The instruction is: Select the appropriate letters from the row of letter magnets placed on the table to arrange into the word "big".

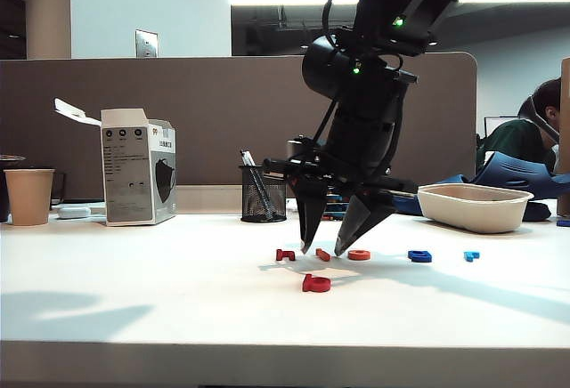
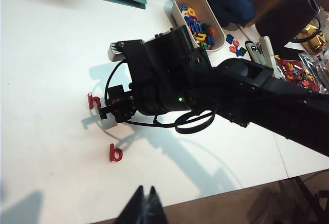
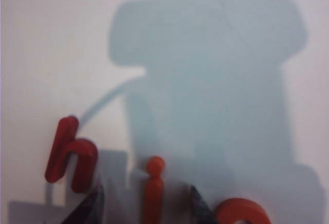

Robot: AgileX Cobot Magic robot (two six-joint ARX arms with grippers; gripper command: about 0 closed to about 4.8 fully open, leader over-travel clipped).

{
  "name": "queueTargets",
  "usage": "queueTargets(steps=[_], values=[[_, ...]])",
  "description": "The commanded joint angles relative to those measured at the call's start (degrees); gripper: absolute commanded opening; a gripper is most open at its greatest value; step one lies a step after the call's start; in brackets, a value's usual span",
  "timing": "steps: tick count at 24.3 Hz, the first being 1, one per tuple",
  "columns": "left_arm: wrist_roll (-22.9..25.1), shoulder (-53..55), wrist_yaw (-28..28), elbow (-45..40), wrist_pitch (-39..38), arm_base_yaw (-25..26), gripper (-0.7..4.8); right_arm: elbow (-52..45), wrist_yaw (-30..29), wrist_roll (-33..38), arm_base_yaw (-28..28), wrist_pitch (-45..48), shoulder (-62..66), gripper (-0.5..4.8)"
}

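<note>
On the white table (image 1: 134,299) the row of letter magnets runs from a dark red "h" (image 1: 285,254) past the orange-red "i" (image 1: 322,254), an orange ring (image 1: 359,254) and the dark blue "g" (image 1: 419,255) to a light blue letter (image 1: 471,255). The red "b" (image 1: 316,283) lies alone in front of the row. My right gripper (image 3: 146,209) points down, open, with one finger on each side of the "i" (image 3: 153,190) and a gap to both. The "h" (image 3: 69,152) lies just beside one finger. My left gripper (image 2: 145,203) is shut and empty above the table's front edge, apart from the "b" (image 2: 115,152).
A cardboard box (image 1: 138,167), a paper cup (image 1: 28,196) and a mesh pen holder (image 1: 263,194) stand along the back. A pale tray (image 2: 177,3) with several spare letters sits at the back right. A person sits behind the partition at far right.
</note>
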Motion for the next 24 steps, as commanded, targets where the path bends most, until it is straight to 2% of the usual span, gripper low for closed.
queueTargets(steps=[1, 4, 5, 10, 14, 18, 20, 24], values=[[0.2, -0.1, -0.2, 0.2, 0.4, 0.0, -0.05, 0.2, 0.0, -0.2, 0.1, 0.2, -0.1, 2.07], [0.2, -0.1, -0.2, 0.2, 0.4, 0.0, -0.05, 0.2, 0.0, -0.2, 0.2, -0.6, 0.2, 1.87], [0.2, -0.1, -0.2, 0.2, 0.4, 0.0, -0.05, 0.2, 0.0, -0.2, 0.2, -0.9, 0.6, 1.55], [0.2, -0.1, -0.2, 0.2, 0.4, 0.0, -0.05, 0.2, 0.0, -0.2, 0.2, -2.6, 1.5, 1.36], [0.2, -0.1, -0.2, 0.2, 0.4, 0.0, -0.05, 0.2, 0.0, -0.2, 0.2, -2.9, 1.5, 0.4], [0.2, -0.1, -0.2, 0.2, 0.4, 0.0, -0.05, 0.2, 0.0, -0.2, 0.2, -2.9, 1.5, 0.38], [0.2, -0.1, -0.2, 0.2, 0.4, 0.0, -0.05, 0.2, 0.0, -0.2, 0.2, -2.9, 1.5, -0.04], [0.2, -0.1, -0.2, 0.2, 0.4, 0.0, -0.05, 0.2, -1.0, -0.1, 0.2, -3.6, 0.4, -0.08]])
